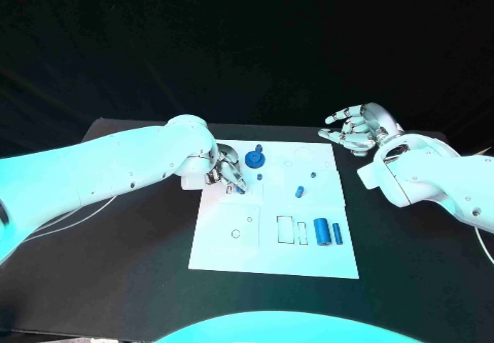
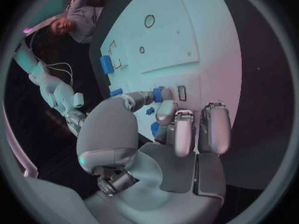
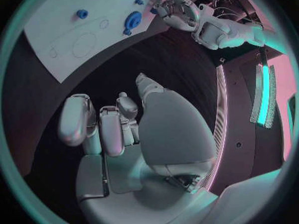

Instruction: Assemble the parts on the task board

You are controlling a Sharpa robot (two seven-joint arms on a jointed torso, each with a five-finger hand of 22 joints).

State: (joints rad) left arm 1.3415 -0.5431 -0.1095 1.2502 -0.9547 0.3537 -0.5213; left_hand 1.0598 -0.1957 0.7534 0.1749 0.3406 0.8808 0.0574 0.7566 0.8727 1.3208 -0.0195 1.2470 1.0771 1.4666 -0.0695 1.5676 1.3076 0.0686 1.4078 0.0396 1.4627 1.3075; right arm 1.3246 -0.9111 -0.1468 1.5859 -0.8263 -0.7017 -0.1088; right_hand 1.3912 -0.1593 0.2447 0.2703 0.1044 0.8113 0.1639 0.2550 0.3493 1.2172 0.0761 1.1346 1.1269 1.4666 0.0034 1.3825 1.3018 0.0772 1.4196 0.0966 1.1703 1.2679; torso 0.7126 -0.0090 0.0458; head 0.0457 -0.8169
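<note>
The white task board (image 1: 221, 246) lies in the middle of the black table. My left hand (image 1: 223, 170) hovers over its far left part and pinches a small blue part (image 1: 240, 189) between thumb and a finger; the pinched part (image 2: 159, 94) is also in the left wrist view. A blue gear-like part (image 1: 254, 157) stands just beyond that hand, with a tiny blue piece (image 1: 260, 176) beside it. A blue peg (image 1: 300, 191) lies mid-board. Two blue cylinders (image 1: 322, 230) lie near the right edge. My right hand (image 1: 355, 127) hangs off the board's far right corner, fingers apart, holding nothing.
Outlined slots (image 1: 285, 229) and small circles (image 1: 235, 233) mark the near half of the board. Bare black table (image 1: 123, 250) surrounds it on both sides. My left hand (image 3: 177, 10) and the gear (image 3: 132, 20) appear in the right wrist view.
</note>
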